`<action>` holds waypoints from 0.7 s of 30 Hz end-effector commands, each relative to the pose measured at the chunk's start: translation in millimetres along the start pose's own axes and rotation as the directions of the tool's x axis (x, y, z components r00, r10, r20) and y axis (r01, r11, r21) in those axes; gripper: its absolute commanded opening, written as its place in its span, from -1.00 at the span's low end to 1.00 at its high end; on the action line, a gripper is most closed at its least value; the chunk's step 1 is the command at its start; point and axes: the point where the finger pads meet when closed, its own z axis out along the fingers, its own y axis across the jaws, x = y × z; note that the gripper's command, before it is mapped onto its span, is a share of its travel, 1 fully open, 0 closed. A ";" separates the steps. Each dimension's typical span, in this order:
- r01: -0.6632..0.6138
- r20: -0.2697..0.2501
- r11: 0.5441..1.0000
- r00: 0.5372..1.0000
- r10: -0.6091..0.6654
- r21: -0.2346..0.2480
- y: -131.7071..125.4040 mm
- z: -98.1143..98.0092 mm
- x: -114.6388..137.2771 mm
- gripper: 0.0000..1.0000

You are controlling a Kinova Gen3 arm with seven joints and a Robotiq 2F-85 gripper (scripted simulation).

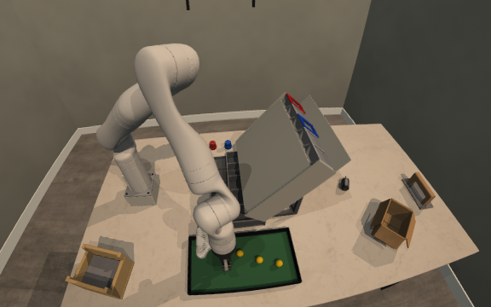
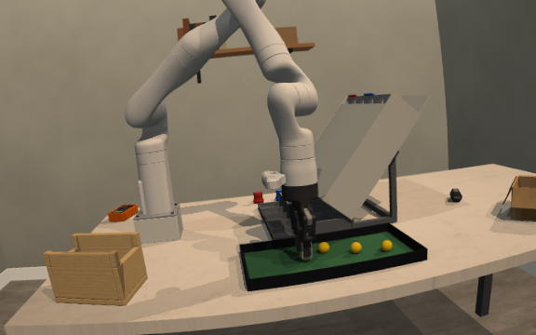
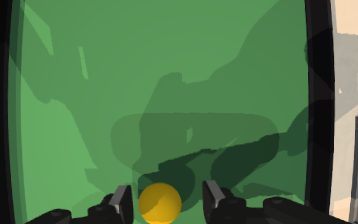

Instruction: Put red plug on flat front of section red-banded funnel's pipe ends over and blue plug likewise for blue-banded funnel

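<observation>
A shallow black-rimmed tray [image 1: 295, 260] with a flat green felt-like floor is sitting at the front of the pale, stone-look table [image 1: 335, 222], and smooth yellow marbles are lying in it: three in a loose row [image 1: 259, 259] to the right of the claw, and one more [image 3: 160, 202] directly under it. Behind the tray a slanted grey slab of a cover [image 1: 280, 158] is leaning over a dark ribbed rack [image 1: 230, 170], with a red-banded funnel [image 1: 295, 102] and a blue-banded one [image 1: 308, 124] opening along its top edge. The small, stubby red plug [image 1: 212, 145] and blue plug [image 1: 228, 144] are standing side by side on the table behind the rack, well apart from the claw. The claw [image 3: 167, 199] is pointing straight down, low over the tray floor, its dark fingers standing half spread with the marble between them; a gap is showing on each side of the ball, wider on the right, so it is gripping nothing. Open cardboard boxes [image 1: 394, 223] and a wooden crate [image 1: 101, 270] are resting farther out.
</observation>
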 end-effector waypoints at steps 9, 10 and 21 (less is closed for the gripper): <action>0.000 0.001 1.000 1.000 0.000 0.001 -1.9 7.3 -2.5 0.01; 0.000 0.001 1.000 1.000 0.000 0.001 -1.9 7.3 -2.5 0.01; 0.000 0.001 1.000 1.000 0.000 0.001 -1.9 7.3 -2.5 0.01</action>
